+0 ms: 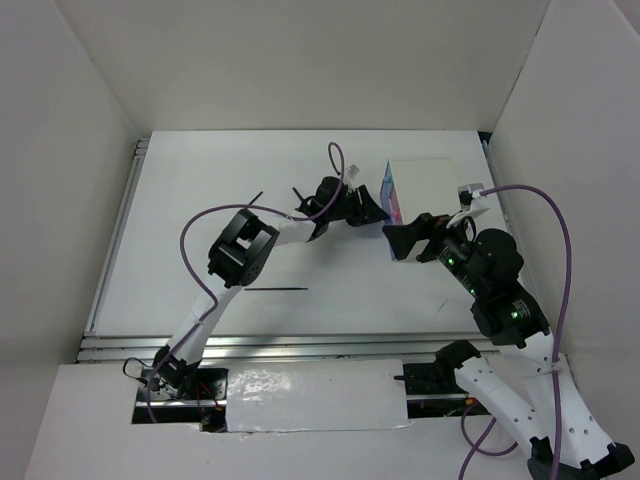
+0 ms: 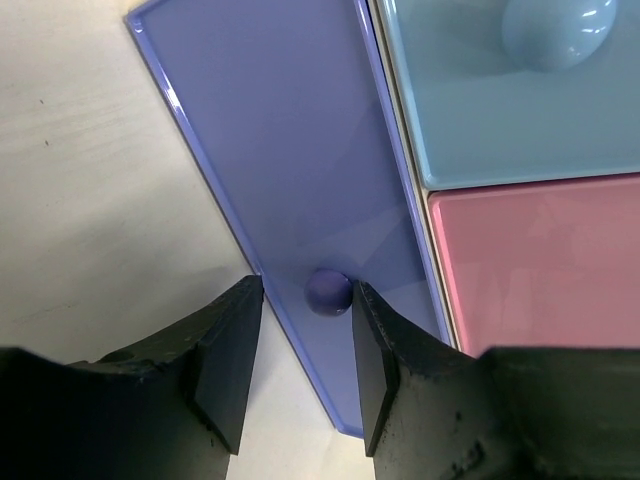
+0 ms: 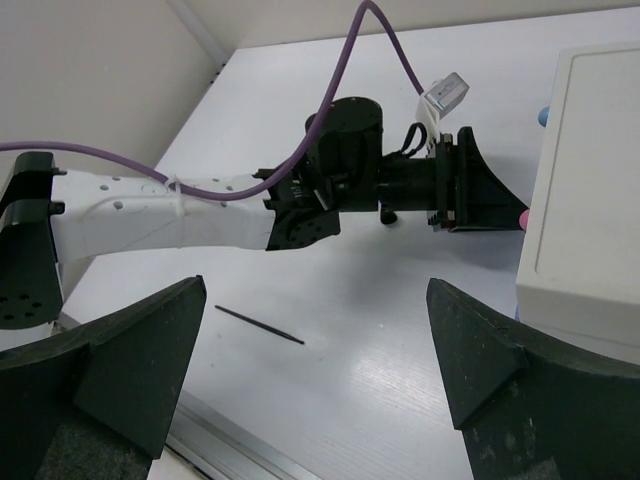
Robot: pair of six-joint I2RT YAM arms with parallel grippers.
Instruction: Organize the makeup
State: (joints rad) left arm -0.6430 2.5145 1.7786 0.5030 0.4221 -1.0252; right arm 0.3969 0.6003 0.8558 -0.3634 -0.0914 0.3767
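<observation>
Both jaws are open; the left jaws flank a purple knob [image 2: 328, 292] at lower centre, the right jaws hold nothing.

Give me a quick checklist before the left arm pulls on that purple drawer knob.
1. Knob sits inside the left gripper: ok.
2. Jaws clamped on the knob: not ok, a gap shows on one side.
3. Right gripper open and empty: ok.
4. Purple drawer free to slide out: cannot tell.
5. Pencil put away: not ok, it lies on the table.
</observation>
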